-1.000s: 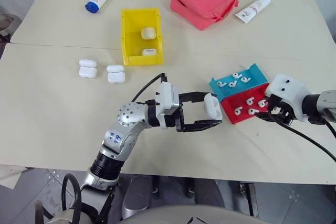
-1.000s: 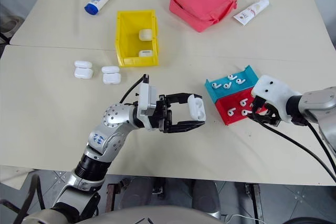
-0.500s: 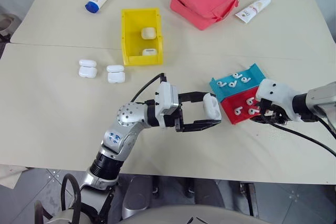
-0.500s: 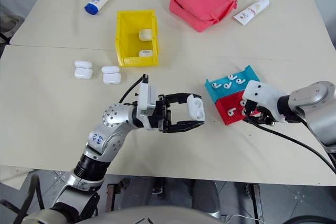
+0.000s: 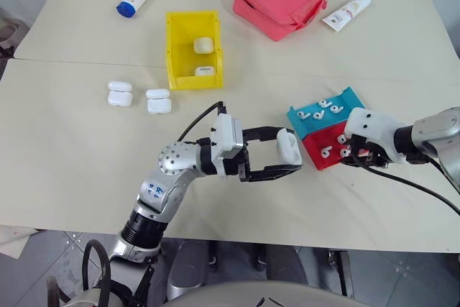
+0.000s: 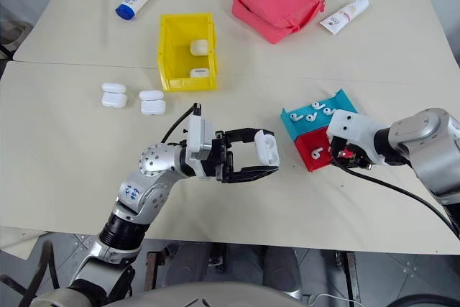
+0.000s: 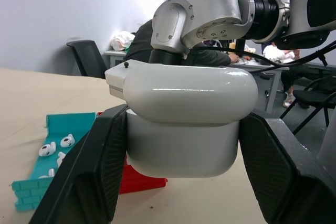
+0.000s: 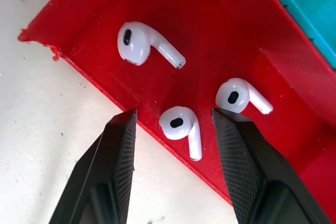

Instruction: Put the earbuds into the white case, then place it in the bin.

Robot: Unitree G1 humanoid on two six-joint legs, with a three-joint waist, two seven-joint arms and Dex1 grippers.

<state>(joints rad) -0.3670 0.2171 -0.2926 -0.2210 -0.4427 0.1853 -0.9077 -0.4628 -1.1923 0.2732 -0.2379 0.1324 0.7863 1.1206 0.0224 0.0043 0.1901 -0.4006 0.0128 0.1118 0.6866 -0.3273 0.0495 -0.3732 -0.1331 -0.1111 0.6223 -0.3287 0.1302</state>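
Our left gripper [image 5: 285, 156] is clamped on a white case [image 5: 291, 147], held above the table [image 5: 72, 177] near its middle, just left of the two trays. In the left wrist view the case [image 7: 184, 124] sits squeezed between both black fingers [image 7: 100, 166], its lid swung open.

Our right gripper [image 8: 173, 129] hangs over the near edge of the red tray [image 8: 220, 40] with its fingers parted around one of the earbuds [image 8: 181, 127]; we cannot tell whether they touch it. Two more earbuds lie beside it in the red tray, others in the teal tray [image 5: 323, 113] just beyond.

Further left and farther away, the yellow bin [image 5: 192, 49] holds two cases, and two more cases [image 5: 139, 97] rest on the table to its left.
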